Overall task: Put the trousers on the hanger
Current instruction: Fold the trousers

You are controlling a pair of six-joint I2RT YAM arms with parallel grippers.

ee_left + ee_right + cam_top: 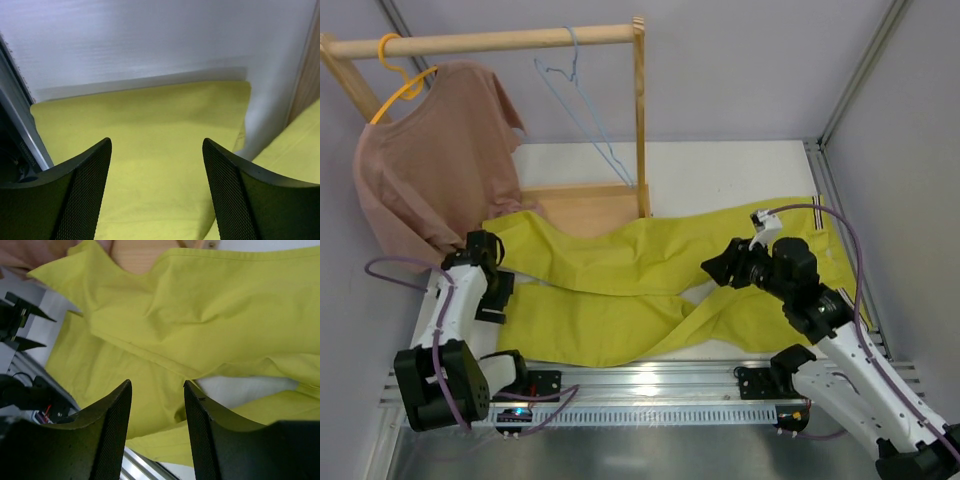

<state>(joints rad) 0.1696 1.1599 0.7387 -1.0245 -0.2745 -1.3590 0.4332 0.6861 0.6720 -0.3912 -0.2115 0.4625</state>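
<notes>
Three cams, one table [740,175]
Top one is looking down from above the near edge, catching everything. Left wrist cam is skimming low over the trousers [150,150], looking down at the table; right wrist cam is hanging higher, looking down. All three are sharing that yellow-green cloth.

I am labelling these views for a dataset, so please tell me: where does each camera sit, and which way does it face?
Top external: above and behind the arms, looking down at the table, trousers and hanger; left arm and right arm show.
Left wrist: low over a trouser leg, facing down at the white table top; open left gripper shows.
Right wrist: above the trousers, looking down; open right gripper shows.
Shared: all see the trousers.
</notes>
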